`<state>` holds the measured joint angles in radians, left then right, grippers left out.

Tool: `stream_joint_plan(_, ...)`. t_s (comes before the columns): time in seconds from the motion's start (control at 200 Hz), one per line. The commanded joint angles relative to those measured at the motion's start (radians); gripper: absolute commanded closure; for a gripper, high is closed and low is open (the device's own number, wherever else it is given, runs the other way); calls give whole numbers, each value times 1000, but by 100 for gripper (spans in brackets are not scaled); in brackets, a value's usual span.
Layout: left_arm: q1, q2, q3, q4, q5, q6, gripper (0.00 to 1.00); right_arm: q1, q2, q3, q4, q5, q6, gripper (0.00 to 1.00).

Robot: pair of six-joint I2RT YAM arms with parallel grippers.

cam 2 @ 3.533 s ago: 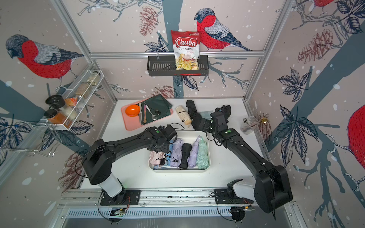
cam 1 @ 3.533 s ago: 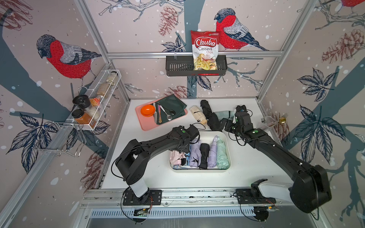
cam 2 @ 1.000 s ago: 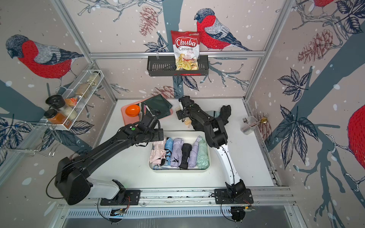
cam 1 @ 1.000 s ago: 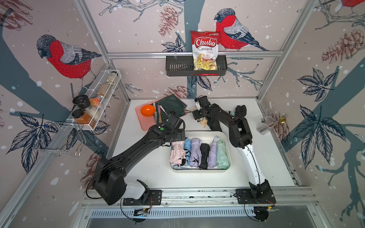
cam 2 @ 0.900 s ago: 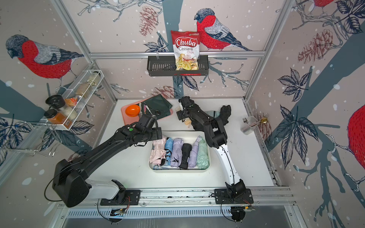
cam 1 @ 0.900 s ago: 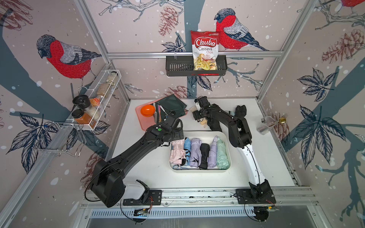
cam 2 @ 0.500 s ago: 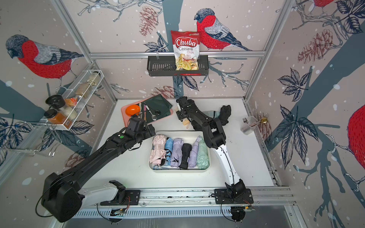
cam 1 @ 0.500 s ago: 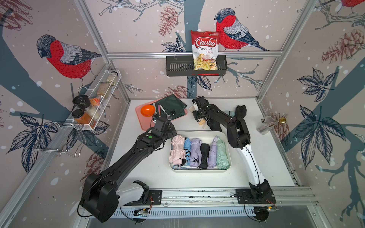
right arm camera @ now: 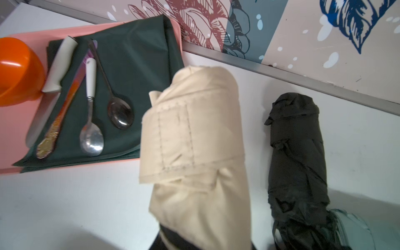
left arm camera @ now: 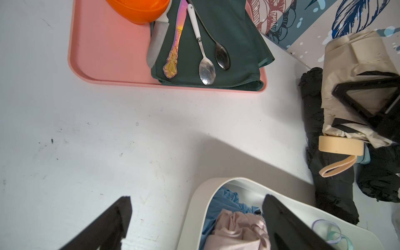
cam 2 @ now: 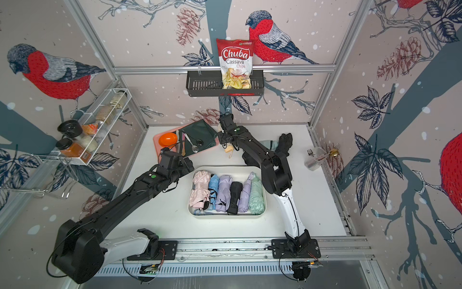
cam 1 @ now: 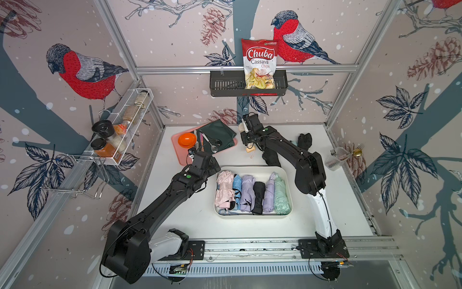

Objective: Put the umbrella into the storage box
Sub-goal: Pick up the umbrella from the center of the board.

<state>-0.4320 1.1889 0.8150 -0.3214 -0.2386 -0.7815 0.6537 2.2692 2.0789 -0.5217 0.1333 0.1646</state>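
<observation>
The right tool [left arm camera: 359, 108] is clamped across a cream umbrella [right arm camera: 194, 134], with its black fingers pressed on either side of the folded fabric. The cream umbrella is held at the far side of the surface [cam 1: 190, 220], between a pink tray [cam 1: 179, 153] and a black umbrella [right arm camera: 296, 147] laid just beside it. Its handle end and wrist strap are turned toward the storage box [cam 1: 251, 216]. Whether the bundle is lifted clear of the surface cannot be told. It is located outside the storage box, beyond the box's far rim.

The left tool [left arm camera: 194, 216] is shown with its fingers spread wide apart and nothing gripped between them. One finger is seen above the bare surface and the other above a corner of the storage box. Inside the box, six folded umbrellas [cam 1: 247, 192] are packed side by side: pink, blue, lilac, black, lilac and mint green.

On the pink tray, an orange bowl [cam 1: 186, 139] is set next to a dark green cloth [cam 1: 221, 130], on which cutlery is laid out.
</observation>
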Motion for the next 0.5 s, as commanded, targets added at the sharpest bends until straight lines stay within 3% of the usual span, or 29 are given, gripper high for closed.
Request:
stream_joint_plan(0.0, 5, 4, -4, 61, 22, -4, 2, 10, -62, -38, 32, 46, 105, 86)
stream_joint_plan(0.31, 10, 30, -14, 98, 39, 11, 2, 96, -304, -279, 78, 76, 269, 86)
stream_joint_plan(0.495, 12, 59, -20, 117, 57, 11, 2, 187, -499, -516, 153, 74, 402, 84)
